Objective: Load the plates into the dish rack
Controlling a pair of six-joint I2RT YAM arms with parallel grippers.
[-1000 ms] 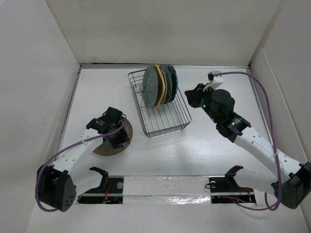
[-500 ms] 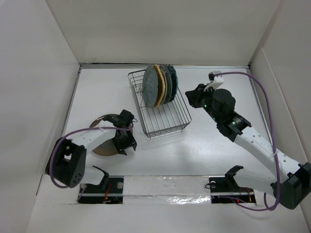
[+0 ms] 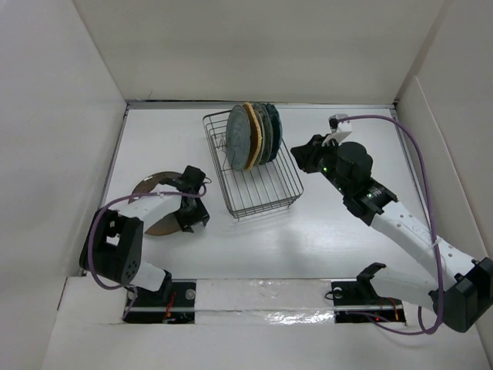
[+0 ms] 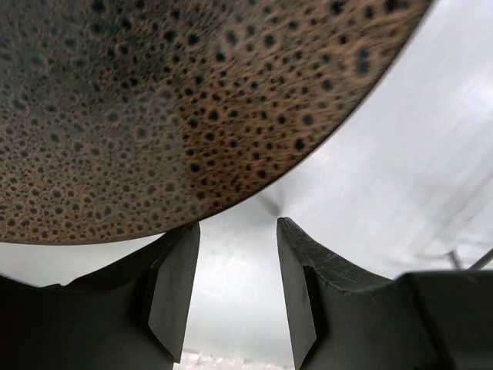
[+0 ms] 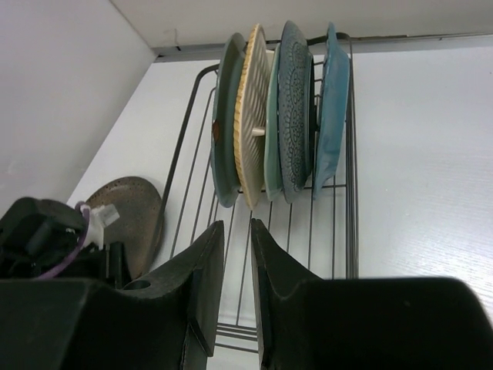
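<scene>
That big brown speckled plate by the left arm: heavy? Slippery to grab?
Probably rigid and fairly heavy: the brown plate looks like glazed stoneware. Its glossy surface may slip in the left gripper, whose jaws stand open at its rim. Being round, it could roll if stood on edge.

The brown plate is covered all over in dark speckles, pretty cool glaze. The rack is thin dark wire. Inside it there's a plain grey-green plate, a tan plate with fine ribbed lines, a deep teal plate with a lacy dotted pattern, and a pale blue plate. The bench is plain white.
</scene>
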